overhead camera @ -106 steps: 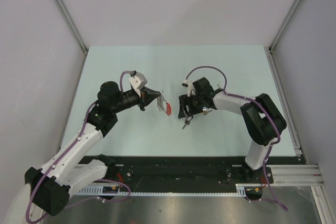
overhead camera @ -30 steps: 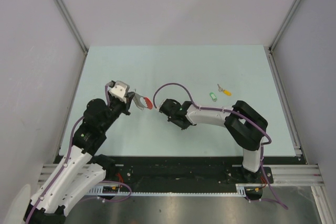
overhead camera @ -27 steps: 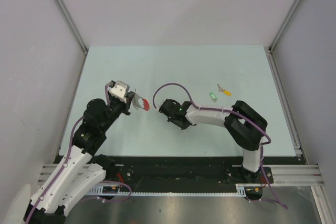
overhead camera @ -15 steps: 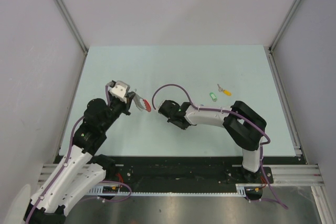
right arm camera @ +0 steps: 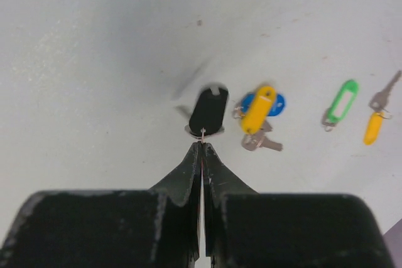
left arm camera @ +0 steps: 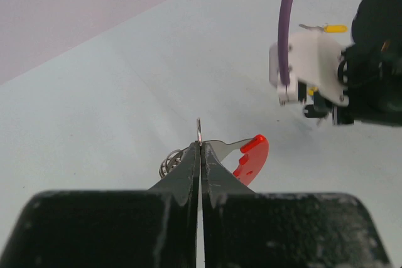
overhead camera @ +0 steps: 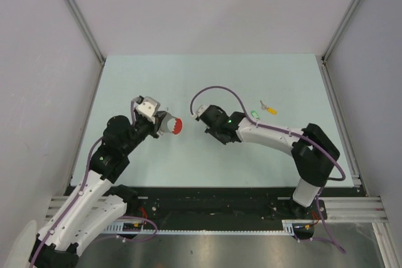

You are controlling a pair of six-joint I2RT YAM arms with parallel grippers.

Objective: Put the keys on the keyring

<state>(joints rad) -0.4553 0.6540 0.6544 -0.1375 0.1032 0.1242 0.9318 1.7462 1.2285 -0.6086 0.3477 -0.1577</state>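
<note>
- Under the right wrist camera, the right gripper [right arm camera: 202, 149] has its two black fingers pressed together. They pinch the small metal ring of the black-headed key [right arm camera: 208, 111], a tiny key whose oblong black plastic head points away from the fingertips.
- Just right of it on the pale green table [right arm camera: 94, 61] lie a blue-headed key and a yellow-headed key [right arm camera: 260, 110], overlapping, with a bare metal blade below. Farther right are the green-headed key [right arm camera: 340, 101] and another yellow-headed key [right arm camera: 374, 128], near each other.
- From the left wrist camera, the left gripper [left arm camera: 200, 154] is closed on the keyring [left arm camera: 251, 158], a flat grey piece with a big hole and a red jagged-edged end, on a short metal chain. A thin metal loop stands up from the fingertips, the chain bunches at their left, and the red end sticks out to their right.
- Beyond it are the right arm's white camera mount [left arm camera: 311, 70] and purple cable [left arm camera: 289, 23].
- From the top camera, the two grippers face each other near the table's middle, apart. The keyring's red end shows at the left gripper's tip. The black-headed key is hidden under the right gripper. The green-headed and yellow-headed keys lie just beyond the right arm.
</note>
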